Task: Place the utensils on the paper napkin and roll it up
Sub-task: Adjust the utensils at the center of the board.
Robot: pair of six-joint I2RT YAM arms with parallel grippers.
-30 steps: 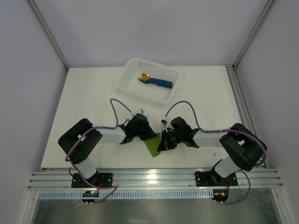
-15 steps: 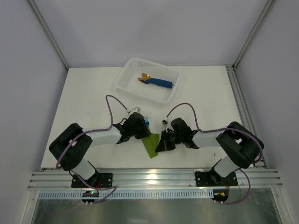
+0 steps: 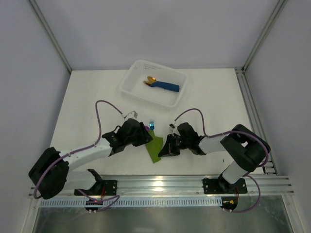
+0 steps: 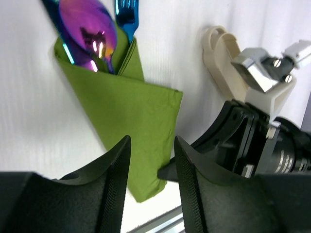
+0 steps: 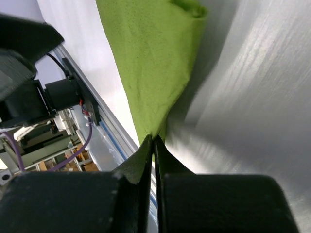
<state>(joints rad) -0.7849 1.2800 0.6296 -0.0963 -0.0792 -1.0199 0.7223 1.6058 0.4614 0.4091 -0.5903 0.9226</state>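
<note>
Right gripper (image 5: 153,143) clamps the near corner of the paper napkin (image 5: 150,63) — left gripper (image 4: 151,145), fingers apart, hovers over the bundle, whose long axis runs away toward the utensils (image 4: 95,34).

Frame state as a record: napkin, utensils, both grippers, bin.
paper napkin: folded around the utensils
utensils: spoon and fork heads stick out of the fold's open end
left gripper: open, over the napkin, holding nothing
right gripper: shut, pinching the napkin's edge
bin: at the back, holds a blue roll with gold cutlery
</note>
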